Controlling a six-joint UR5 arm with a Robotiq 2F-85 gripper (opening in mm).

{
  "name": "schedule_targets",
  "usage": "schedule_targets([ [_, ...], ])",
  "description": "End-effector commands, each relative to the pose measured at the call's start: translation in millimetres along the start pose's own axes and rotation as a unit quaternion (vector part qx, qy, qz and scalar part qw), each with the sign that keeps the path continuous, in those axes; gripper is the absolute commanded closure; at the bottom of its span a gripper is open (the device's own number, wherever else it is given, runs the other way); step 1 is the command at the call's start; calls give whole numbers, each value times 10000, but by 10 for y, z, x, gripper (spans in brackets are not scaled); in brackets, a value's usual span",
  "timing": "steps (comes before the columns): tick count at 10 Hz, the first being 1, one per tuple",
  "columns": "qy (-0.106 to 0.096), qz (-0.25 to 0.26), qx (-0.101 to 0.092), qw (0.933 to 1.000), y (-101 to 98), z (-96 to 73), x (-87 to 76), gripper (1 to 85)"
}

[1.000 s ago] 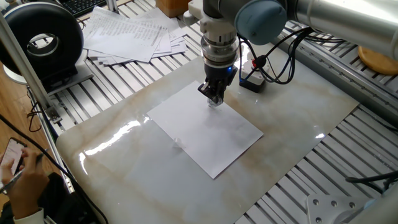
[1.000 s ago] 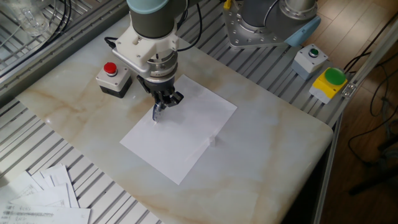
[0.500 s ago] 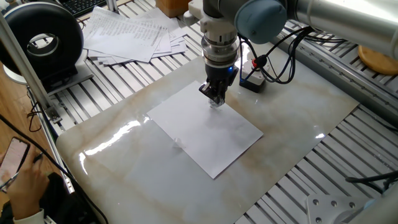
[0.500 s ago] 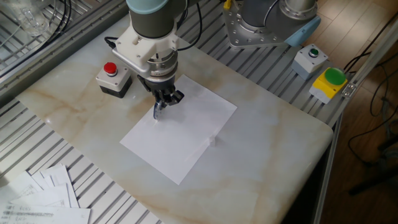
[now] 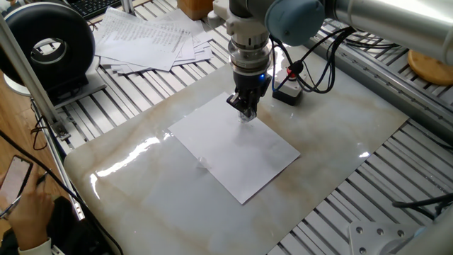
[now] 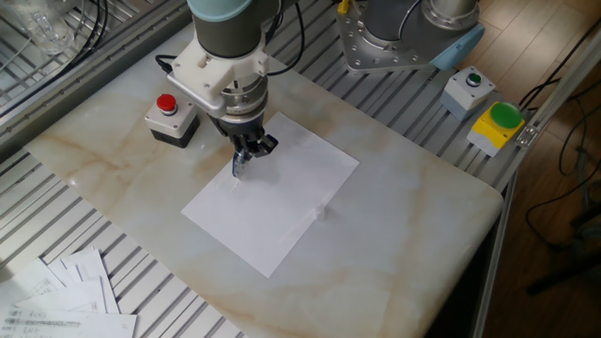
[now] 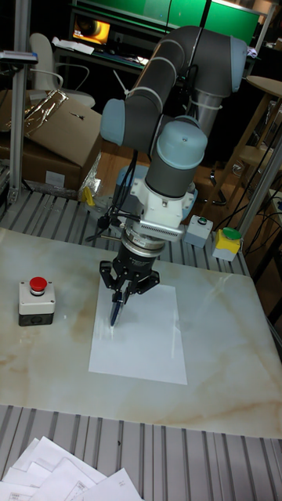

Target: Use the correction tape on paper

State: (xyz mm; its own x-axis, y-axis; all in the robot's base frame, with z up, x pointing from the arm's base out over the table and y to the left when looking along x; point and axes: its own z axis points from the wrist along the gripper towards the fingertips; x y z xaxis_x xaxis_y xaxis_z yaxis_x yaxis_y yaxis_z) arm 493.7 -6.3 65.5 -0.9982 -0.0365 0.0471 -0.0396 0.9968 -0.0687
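The white paper (image 5: pixel 237 149) lies slanted on the marble tabletop (image 5: pixel 340 134). My gripper (image 5: pixel 245 106) points straight down over the sheet's far part, shut on the small dark correction tape (image 5: pixel 245 115), whose tip meets the sheet. The other fixed view shows the gripper (image 6: pixel 252 145) with the correction tape (image 6: pixel 238 166) slanting down-left onto the paper (image 6: pixel 282 202). In the tall fixed view the correction tape (image 7: pixel 116 309) hangs below the gripper (image 7: pixel 125 288), touching the paper (image 7: pixel 145 340) near its left edge.
A red-button box (image 6: pixel 171 113) stands just beyond the sheet. A small clear piece (image 6: pixel 321 212) rests on the paper. Printed sheets (image 5: pixel 152 39) are fanned at the back, beside a black round device (image 5: pixel 49 46). Cables (image 5: pixel 315 71) trail behind the arm. A yellow-green button box (image 6: pixel 498 122) sits at the edge.
The gripper and the correction tape have barely moved, tip still on the sheet. The hand with the phone at lower left shifted.
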Motion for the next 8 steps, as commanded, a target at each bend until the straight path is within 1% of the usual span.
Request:
schedule_targets([
  [1,25,34,-44,10000,17,-35,-6,847],
  [2,40,34,-37,10000,20,-40,-4,847],
  [4,-92,115,-110,9998,83,-63,-116,847],
  [5,-169,108,-108,9997,90,-63,-193,847],
  [8,-216,23,-120,9997,56,-44,-238,847],
])
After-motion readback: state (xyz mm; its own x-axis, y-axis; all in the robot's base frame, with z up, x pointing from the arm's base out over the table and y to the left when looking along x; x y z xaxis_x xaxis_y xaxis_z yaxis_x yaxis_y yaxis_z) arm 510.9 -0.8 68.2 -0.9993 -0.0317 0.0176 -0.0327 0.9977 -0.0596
